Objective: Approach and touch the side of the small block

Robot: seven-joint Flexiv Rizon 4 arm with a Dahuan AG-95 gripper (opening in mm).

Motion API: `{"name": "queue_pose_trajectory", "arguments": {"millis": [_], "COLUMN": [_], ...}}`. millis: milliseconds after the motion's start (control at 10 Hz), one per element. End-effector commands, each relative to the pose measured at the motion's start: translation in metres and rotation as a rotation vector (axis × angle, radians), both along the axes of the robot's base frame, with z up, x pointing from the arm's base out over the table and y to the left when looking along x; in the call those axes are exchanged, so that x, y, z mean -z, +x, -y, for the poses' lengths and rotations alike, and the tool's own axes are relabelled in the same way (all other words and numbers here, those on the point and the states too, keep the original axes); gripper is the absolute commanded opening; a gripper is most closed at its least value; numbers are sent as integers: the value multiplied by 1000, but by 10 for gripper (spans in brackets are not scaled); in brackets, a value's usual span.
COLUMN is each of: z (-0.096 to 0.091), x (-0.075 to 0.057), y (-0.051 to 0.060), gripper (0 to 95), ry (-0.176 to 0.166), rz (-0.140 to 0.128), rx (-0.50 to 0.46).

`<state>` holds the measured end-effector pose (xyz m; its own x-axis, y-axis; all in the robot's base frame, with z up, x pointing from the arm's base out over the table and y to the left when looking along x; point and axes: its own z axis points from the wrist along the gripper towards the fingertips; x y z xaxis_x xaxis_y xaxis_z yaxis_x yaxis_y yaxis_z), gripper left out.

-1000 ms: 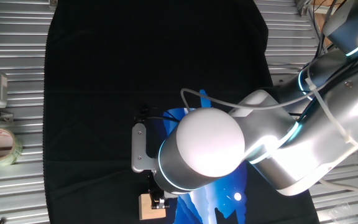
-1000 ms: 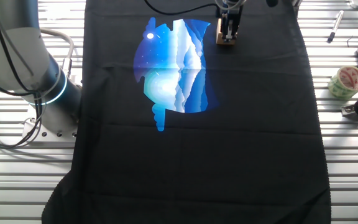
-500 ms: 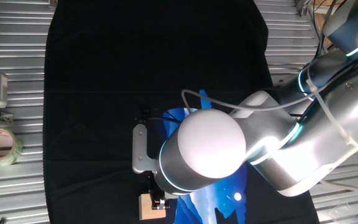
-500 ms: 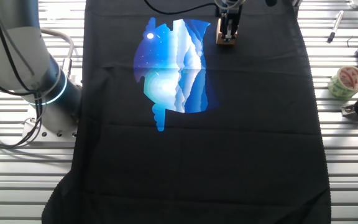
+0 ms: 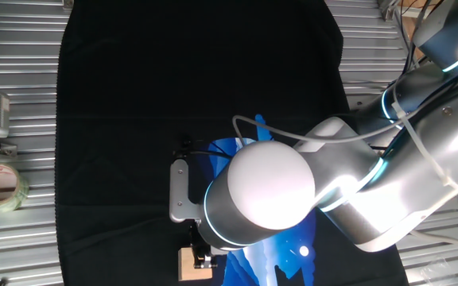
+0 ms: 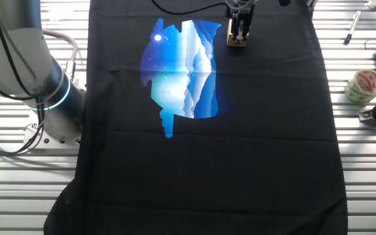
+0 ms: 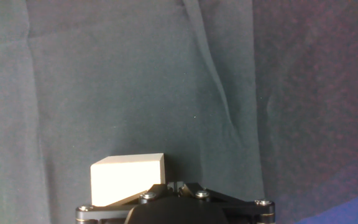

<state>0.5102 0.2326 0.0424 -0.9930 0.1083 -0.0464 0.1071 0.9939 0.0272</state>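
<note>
No readable text, label, brand, number or sign on anything in any view.

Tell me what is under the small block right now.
The small block sits on the black cloth, beside the blue print. The pincer is down at the block's side. Whatever lies beneath the cloth there is covered, and pincer contact cannot be confirmed.

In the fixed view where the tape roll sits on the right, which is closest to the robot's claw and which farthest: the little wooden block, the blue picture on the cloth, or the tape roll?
From the gripper:
1. The small block, right at the fingertips at the cloth's far edge.
2. The blue picture, on the cloth to the left.
3. The tape roll, off the cloth at far right.
</note>
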Motion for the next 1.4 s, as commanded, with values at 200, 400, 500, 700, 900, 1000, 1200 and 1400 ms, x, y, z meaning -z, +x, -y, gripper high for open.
{"name": "queue_pose_trajectory", "arguments": {"millis": [200, 400, 500, 700, 900, 1000, 1200, 1400], "z": [0, 1, 2, 8, 13, 13, 13, 12], "x": [0, 0, 1, 0, 1, 1, 0, -3], "y": [0, 0, 0, 1, 0, 0, 0, 0], "gripper": [0, 0, 0, 0, 0, 0, 0, 0], "ry": [2, 3, 3, 4, 2, -1, -1, -1], "rz": [0, 0, 0, 1, 6, 7, 7, 4], "rx": [-1, -7, -7, -17, -25, -26, -25, -22]}}
